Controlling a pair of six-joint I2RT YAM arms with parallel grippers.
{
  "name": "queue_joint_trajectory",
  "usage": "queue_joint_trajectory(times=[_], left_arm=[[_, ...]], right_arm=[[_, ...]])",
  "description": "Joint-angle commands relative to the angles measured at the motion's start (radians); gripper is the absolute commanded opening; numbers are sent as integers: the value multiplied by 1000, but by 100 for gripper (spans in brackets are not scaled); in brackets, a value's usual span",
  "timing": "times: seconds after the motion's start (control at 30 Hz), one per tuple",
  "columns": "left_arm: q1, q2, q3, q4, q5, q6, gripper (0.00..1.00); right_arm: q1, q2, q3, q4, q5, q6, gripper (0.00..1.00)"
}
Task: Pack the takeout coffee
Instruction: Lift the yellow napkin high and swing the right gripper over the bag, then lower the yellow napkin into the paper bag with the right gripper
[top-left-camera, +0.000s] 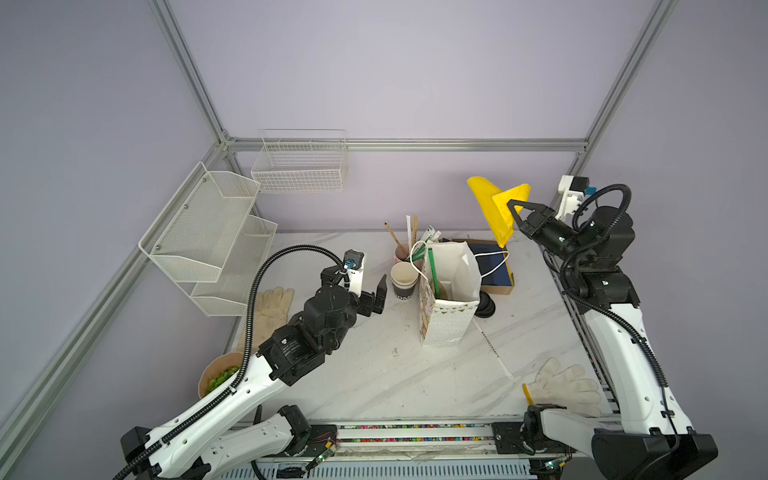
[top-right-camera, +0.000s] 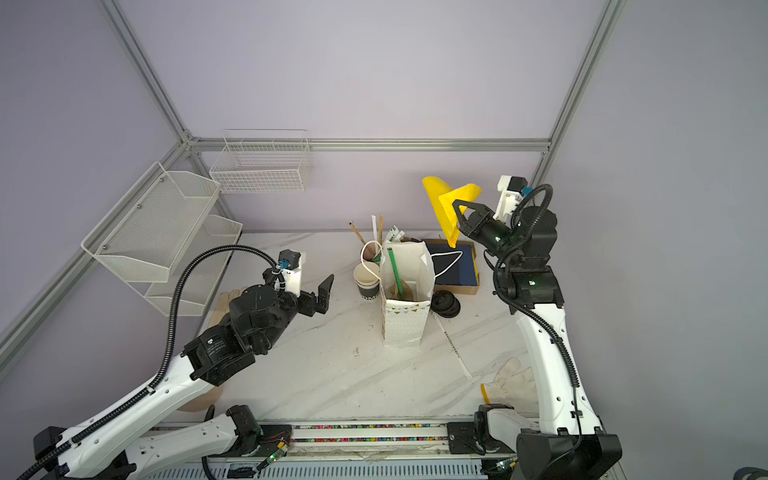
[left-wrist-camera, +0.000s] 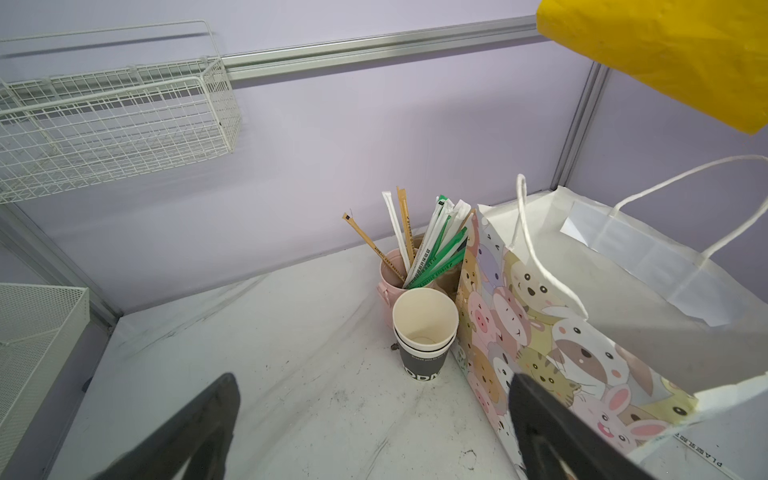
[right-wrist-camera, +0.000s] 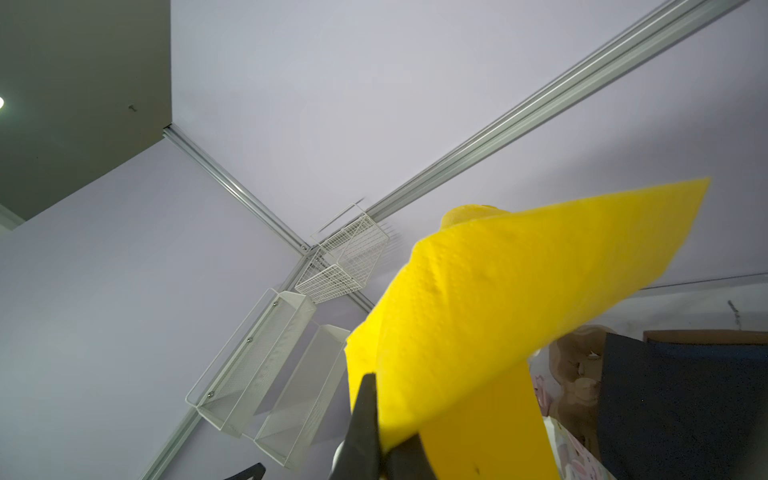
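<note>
The left gripper (top-left-camera: 375, 296) gapes empty beside a nested stack of black paper cups (top-left-camera: 403, 282). The right gripper (top-left-camera: 512, 206) pinches a yellow paper napkin (top-left-camera: 488, 199). The small paper takeout coffee cup (top-left-camera: 443, 290) sits beside the cartoon-printed paper bag (top-left-camera: 444, 328). It is probably light and crushable, best gripped gently mid-wall.

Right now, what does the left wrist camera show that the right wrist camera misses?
Only the left wrist view: the open left pincer, the stacked paper cups, the pink cup of straws. Only the right wrist view: the right pincer clamping the yellow napkin, and the dark blue box. Both: that napkin and the white wire basket.
</note>
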Motion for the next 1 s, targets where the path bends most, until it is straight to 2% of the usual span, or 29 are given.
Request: queue_joint_trajectory(times=[0.0,0.13,0.3,0.67,0.8,0.97], left_arm=[[4,-21,-28,34,0,-12,100],[3,-29,-31,38,-4,-13,100],[3,-32,-28,34,-10,-18,100],[3,-47,-31,37,-9,-19,100],[3,-47,-32,36,-8,-21,100],[4,-43,-31,35,-5,-23,100]], right_arm=[[15,-22,23,70,-111,31,0],[81,-33,33,-21,-81,-43,0],[285,-25,32,-222,168,-203,0],[410,-109,-149,-372,451,-208,0],[474,-100,-197,-396,526,-192,0],[583,-30,-191,-464,685,-173,0]])
